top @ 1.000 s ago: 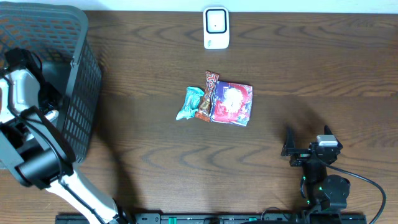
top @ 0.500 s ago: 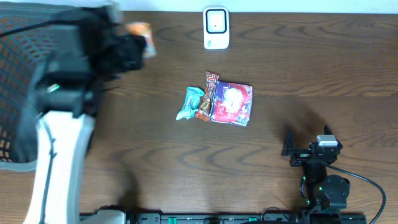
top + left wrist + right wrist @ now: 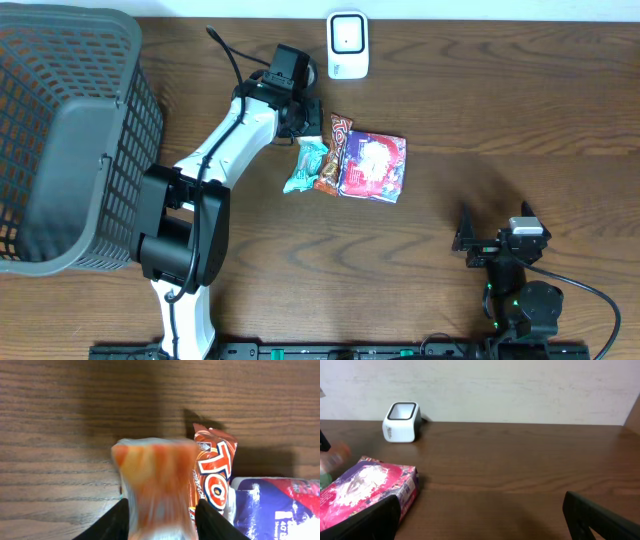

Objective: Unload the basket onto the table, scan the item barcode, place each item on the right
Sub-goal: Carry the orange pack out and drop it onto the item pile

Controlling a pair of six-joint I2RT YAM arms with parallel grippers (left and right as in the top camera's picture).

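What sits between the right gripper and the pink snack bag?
Nothing: the wooden table is bare between the open right gripper and the pink snack bag. The overhead view shows it, and the right wrist view agrees.

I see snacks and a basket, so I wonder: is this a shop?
Probably a pretend shop checkout set up on a wooden table. There is a white scanner, a grey basket and a few snack packets.

On the dark wooden table (image 3: 500,120) I saw a grey basket (image 3: 130,150) at left, a white scanner (image 3: 347,45) at the far edge, and three snack packets (image 3: 372,166) together mid-table.
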